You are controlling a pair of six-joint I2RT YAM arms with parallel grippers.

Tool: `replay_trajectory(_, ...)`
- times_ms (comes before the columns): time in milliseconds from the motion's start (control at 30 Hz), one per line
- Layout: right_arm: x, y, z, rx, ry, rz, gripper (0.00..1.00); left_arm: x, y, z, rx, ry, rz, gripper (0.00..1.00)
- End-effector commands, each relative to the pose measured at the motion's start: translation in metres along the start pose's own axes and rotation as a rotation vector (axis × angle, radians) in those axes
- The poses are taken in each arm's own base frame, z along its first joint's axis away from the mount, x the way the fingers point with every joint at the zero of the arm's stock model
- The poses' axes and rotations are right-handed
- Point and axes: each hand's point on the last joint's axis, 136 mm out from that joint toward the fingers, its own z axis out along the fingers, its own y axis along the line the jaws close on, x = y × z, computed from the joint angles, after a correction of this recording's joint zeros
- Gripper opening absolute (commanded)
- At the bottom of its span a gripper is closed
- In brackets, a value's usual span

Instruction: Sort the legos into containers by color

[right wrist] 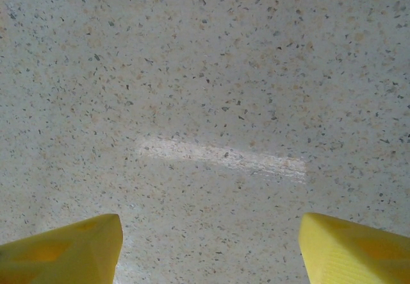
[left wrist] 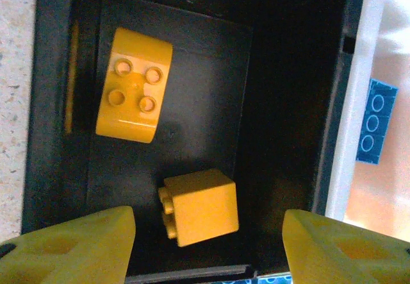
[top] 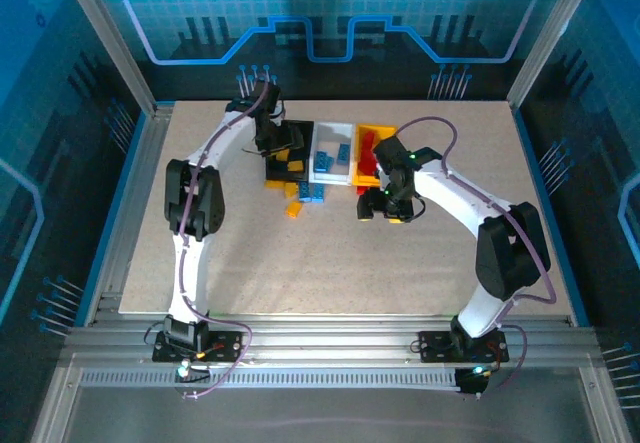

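Observation:
My left gripper (left wrist: 208, 249) hangs open over the black container (left wrist: 51, 168). Two yellow-orange legos are inside it: a rounded one (left wrist: 133, 93) with its studs up, and a cube (left wrist: 202, 206) on its side between my fingers, touching neither. In the top view the left gripper (top: 278, 145) is over the black container (top: 272, 171). To its right stand the white container (top: 333, 168) holding blue legos (top: 325, 158) and the yellow container (top: 385, 128) holding red legos (top: 368, 153). My right gripper (right wrist: 211, 252) is open over bare tabletop, just in front of the yellow container (top: 385, 208).
Loose legos lie in front of the black and white containers: three yellow-orange ones (top: 294, 207) and blue ones (top: 312, 192). The white container's wall (left wrist: 349, 143) and a blue brick (left wrist: 378, 120) show at the right of the left wrist view. The table (top: 330, 273) extends toward the arm bases.

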Motion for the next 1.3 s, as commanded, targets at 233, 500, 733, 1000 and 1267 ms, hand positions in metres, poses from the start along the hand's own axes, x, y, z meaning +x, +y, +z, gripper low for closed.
replay_trajectory(233,-0.002,0.006,-0.001,-0.046,-0.018,0.014,0.74,0.075,-0.018,-0.071,0.005,0.021,0.133,0.64)
replay_trajectory(500,0.009,0.005,0.0,-0.058,-0.033,0.05,0.74,0.158,-0.008,-0.039,-0.042,0.145,0.305,0.64)
replay_trajectory(733,0.023,-0.006,-0.001,-0.033,-0.037,0.074,0.74,0.173,0.006,-0.011,-0.112,0.196,0.365,0.62)
replay_trajectory(1000,0.025,-0.01,-0.004,-0.02,-0.042,0.089,0.74,0.174,0.01,0.012,-0.136,0.226,0.404,0.6)
replay_trajectory(1267,0.017,-0.005,-0.005,-0.016,-0.036,0.087,0.74,0.174,0.013,0.023,-0.16,0.241,0.433,0.57)
